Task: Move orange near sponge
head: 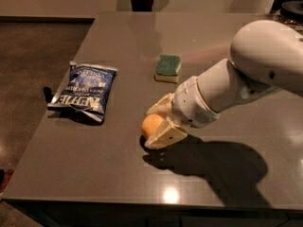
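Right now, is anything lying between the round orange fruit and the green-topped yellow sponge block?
Nothing visible: the gripper is at the orange, bare grey table leads to the sponge, the blue chip bag lies aside.

One raised camera looks down across the table [94, 174] from its near edge; gripper [150, 128], clasping orange [151, 124], sits mid-frame.

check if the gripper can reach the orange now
Likely yes: the gripper is right at the orange, nothing lies between them, and the sponge and chip bag sit well aside.
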